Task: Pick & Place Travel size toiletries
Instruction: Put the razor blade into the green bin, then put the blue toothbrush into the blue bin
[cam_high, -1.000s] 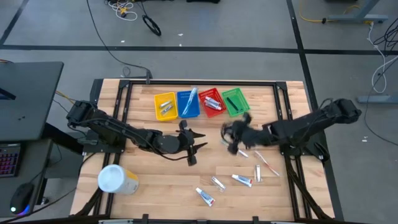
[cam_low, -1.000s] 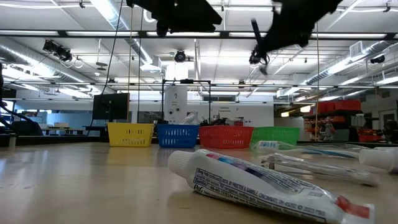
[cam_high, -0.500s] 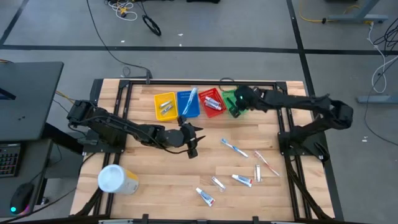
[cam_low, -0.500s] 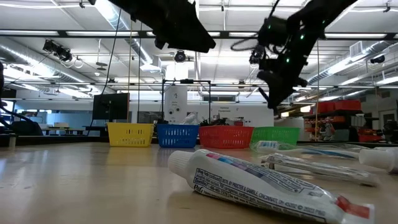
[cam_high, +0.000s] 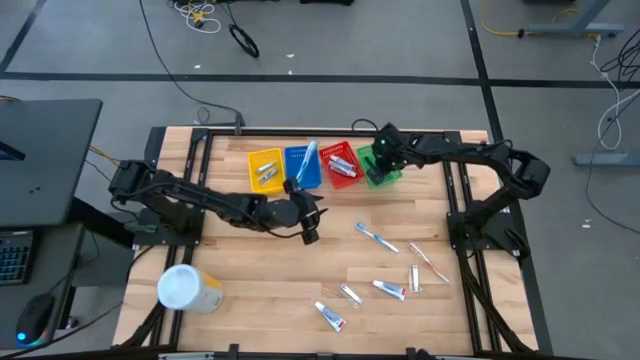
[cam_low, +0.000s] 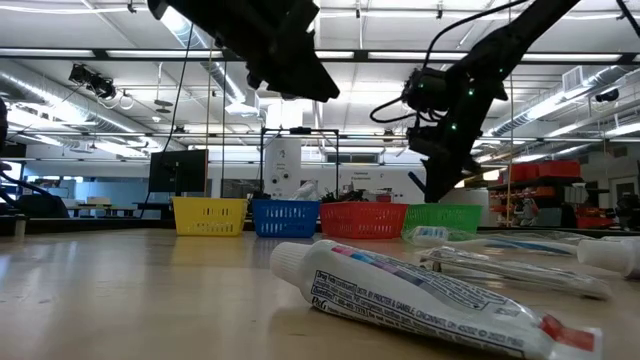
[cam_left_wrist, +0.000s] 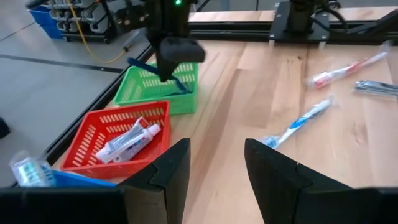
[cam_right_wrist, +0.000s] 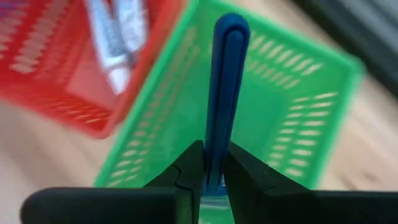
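My right gripper (cam_high: 384, 157) hangs over the green basket (cam_high: 378, 168) near the table's far edge, shut on a blue stick (cam_right_wrist: 224, 81). My left gripper (cam_left_wrist: 214, 165) is open and holds nothing, above the bare wood in front of the blue basket (cam_high: 302, 168). Loose toiletries lie flat on the table's right near part: a toothbrush (cam_high: 375, 237), another toothbrush (cam_high: 432, 262), small white tubes (cam_high: 389, 290) (cam_high: 330, 316) and a silvery sachet (cam_high: 350, 294). The yellow basket (cam_high: 265, 170), the blue one and the red basket (cam_left_wrist: 127, 134) each hold items. My right gripper pinches the blue stick between its two fingers near one end (cam_right_wrist: 215, 163); the rest reaches out ahead of the fingertips. The fingers come from above, pointing down. The stick slants over the inside of the green basket (cam_left_wrist: 155, 93); whether it touches the basket I cannot tell.
The four baskets stand in a row along the far edge. A big white-and-yellow cylindrical container (cam_high: 188, 289) lies at the left near corner. Black frame rails (cam_high: 455, 200) run along the table's sides. Bare wood lies between the baskets and the loose items.
My right gripper has swung from the table's middle toward the far edge, carrying the blue stick, and now hangs lower over the green basket. My left gripper has shifted slightly toward the far edge and stayed open.
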